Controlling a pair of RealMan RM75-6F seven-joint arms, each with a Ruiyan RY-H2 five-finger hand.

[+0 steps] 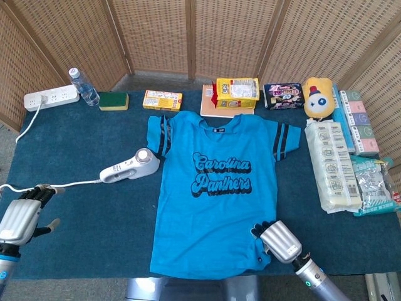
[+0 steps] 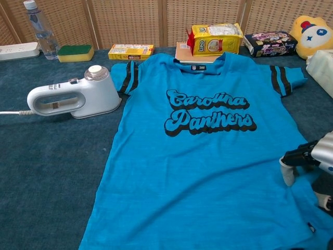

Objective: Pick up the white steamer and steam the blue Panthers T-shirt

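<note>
The T-shirt (image 1: 216, 188) lies flat on the counter (image 1: 81, 232), ready for steaming. The right hand (image 1: 276, 241), fingers curled, presses its hem, probably anchoring it. The left hand (image 1: 22, 216), fingers spread and empty, sits well short of the steamer (image 1: 128, 166).

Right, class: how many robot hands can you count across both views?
2. The left hand hovers near the table's front-left corner; the right hand rests on the blue Panthers T-shirt's lower-right hem.
</note>
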